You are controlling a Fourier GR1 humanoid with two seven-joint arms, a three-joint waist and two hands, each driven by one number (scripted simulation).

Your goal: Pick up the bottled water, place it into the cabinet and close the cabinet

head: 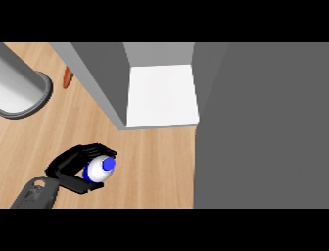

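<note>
My left black hand (72,164) comes in from the lower left on its grey forearm (35,195), fingers curled over the top and thumb tucked beneath, closed around the white bottled water with its blue cap (99,169). The bottle points toward me, so I see mostly the round blue cap and a pale ring of its body between my fingers and thumb. I hold it over the light wooden worktop (153,166), whether touching it or clear of it I cannot tell.

Beyond the bottle, up and to the right, stands the grey cabinet (99,83), open, its white inner shelf (161,95) bright between the grey side wall and the large dark grey door panel (272,127) that fills the right side of the view. The bottle is outside the cabinet, well apart from the shelf's front edge.

At the far left a tall pale grey cylinder (8,78) rises from a darker round base on the worktop. Just behind the cabinet's left wall a thin orange-brown object (67,77) shows; I cannot tell what it is.

My right hand does not show.
</note>
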